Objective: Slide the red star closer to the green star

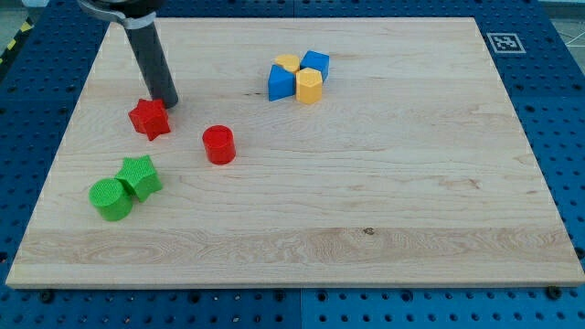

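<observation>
The red star (149, 119) lies at the view's left on the wooden board (366, 201). My tip (167, 102) stands right at its upper right edge, touching or nearly touching it. The green star (140, 175) sits below the red star, with a gap between them, and touches a green cylinder (111, 198) at its lower left.
A red cylinder (218, 144) stands to the right of the red star. A cluster of two blue blocks (281, 82) (314, 63) and two yellow blocks (309, 86) (288, 62) sits near the view's top centre. A marker tag (502, 42) lies at the top right corner.
</observation>
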{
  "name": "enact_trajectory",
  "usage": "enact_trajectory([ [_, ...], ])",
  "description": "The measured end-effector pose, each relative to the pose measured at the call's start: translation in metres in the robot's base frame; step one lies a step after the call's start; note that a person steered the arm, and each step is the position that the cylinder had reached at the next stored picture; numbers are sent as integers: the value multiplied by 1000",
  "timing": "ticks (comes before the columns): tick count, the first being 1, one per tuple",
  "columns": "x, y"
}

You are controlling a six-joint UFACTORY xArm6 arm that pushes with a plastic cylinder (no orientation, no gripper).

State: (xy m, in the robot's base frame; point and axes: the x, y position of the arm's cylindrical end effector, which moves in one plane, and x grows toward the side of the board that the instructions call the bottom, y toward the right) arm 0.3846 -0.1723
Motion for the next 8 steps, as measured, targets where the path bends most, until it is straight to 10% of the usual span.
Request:
enact_trajectory([
  [8,54,-8],
])
